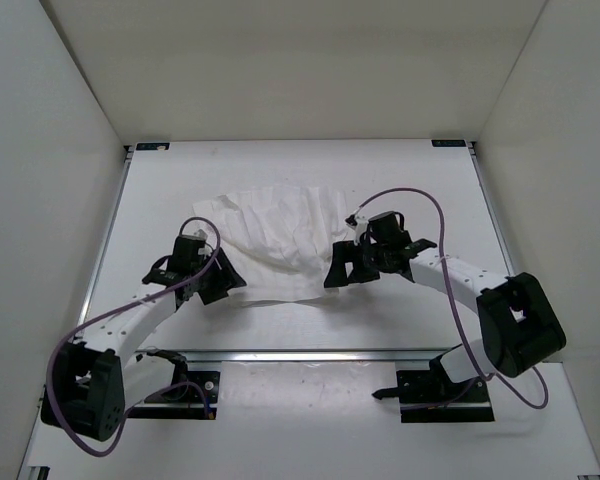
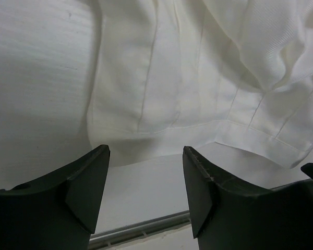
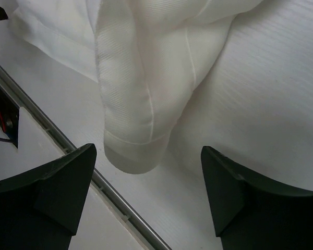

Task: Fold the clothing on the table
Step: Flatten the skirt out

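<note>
The clothing [image 1: 275,240] is a wrinkled white garment lying spread on the table [image 1: 400,190], between my two grippers. My left gripper [image 1: 223,283] hovers at the garment's near left corner, open and holding nothing. In the left wrist view the hemmed edge of the clothing [image 2: 198,78] lies just beyond the gripper [image 2: 146,156], with bare table between the fingers. My right gripper [image 1: 348,270] sits at the garment's right edge, also open. In the right wrist view a rounded cuffed fold of the clothing [image 3: 141,104] ends just ahead of the gripper [image 3: 148,156], untouched.
A metal rail [image 1: 310,355] runs along the table's front edge, close behind both grippers; the rail [image 2: 141,229] shows below the left fingers, and the rail [image 3: 120,203] crosses diagonally in the right wrist view. White walls [image 1: 50,120] enclose the table on three sides.
</note>
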`<act>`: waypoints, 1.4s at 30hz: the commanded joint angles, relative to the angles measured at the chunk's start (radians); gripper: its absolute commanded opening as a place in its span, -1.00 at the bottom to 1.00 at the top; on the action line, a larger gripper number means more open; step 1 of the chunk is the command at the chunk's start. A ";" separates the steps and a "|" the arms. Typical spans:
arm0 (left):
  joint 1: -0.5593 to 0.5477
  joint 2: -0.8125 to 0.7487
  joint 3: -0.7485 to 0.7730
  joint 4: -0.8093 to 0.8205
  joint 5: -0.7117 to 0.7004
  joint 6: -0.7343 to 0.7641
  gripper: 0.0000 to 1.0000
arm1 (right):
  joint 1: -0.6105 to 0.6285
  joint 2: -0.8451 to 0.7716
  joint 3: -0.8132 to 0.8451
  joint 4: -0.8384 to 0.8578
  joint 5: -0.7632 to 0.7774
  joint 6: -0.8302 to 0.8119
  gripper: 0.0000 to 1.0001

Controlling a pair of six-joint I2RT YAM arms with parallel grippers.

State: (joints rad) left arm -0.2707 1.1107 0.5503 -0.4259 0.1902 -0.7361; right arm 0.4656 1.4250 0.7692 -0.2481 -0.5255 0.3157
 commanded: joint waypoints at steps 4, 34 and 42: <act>0.002 -0.066 -0.093 0.015 -0.006 -0.083 0.35 | 0.027 0.043 -0.002 0.089 -0.007 0.026 0.39; 0.014 0.018 -0.100 0.141 -0.014 -0.085 -1.00 | -0.105 0.115 0.094 0.006 -0.004 -0.009 -1.00; 0.054 0.021 0.036 0.022 -0.101 0.032 -1.00 | -0.211 0.029 0.131 -0.066 0.032 -0.070 -1.00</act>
State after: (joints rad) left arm -0.2520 1.1473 0.5831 -0.3374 0.1986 -0.7692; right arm 0.3042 1.5204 0.8688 -0.2817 -0.5667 0.3054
